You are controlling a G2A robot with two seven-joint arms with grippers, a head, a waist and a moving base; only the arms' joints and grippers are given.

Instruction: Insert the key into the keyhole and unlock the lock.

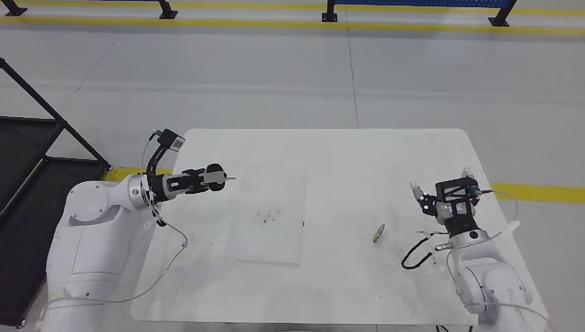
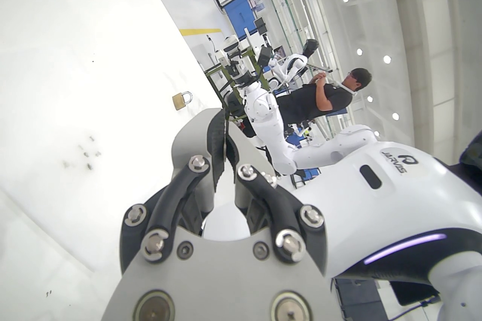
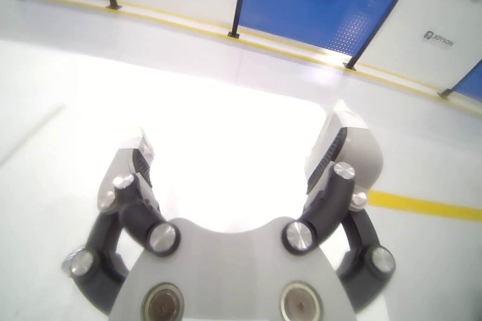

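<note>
**Spotter:** Since the small brass padlock with the steel shackle (image 1: 377, 233) stands on its narrow side edge on the white table (image 1: 366, 149) between your two arms, its position is what your coming move turns on. It is near your right gripper (image 3: 244, 134) and well apart from your left gripper (image 1: 222, 177), which hangs over the table's other side with its tips aimed across toward the lock.

**Operator:** Which way does it run?

**Spotter:** From above, its long axis is slanted, neither along the table's edges nor square to them. Your left wrist view shows the brass body at one end and the shackle at the other. The keyhole is too small to make out, so I cannot tell you which way it faces.

**Operator:** And the fingers?

**Spotter:** Your left fingers (image 2: 196, 134) are pressed together, the black pads meeting. In the top view a thin metal sliver (image 1: 228, 178) juts past the tips. I take it for the key, pinched by its head with the blade pointing at the lock. Your right fingers (image 3: 350, 134) are spread wide with nothing between them.

**Operator:** So what comes first?

**Spotter:** In my judgement your right arm, being nearer, should take hold of the lock's body and steady it. Then you can bring the blade in line with that slanted axis. If you push at a loose lock, I expect it will slide.
</note>
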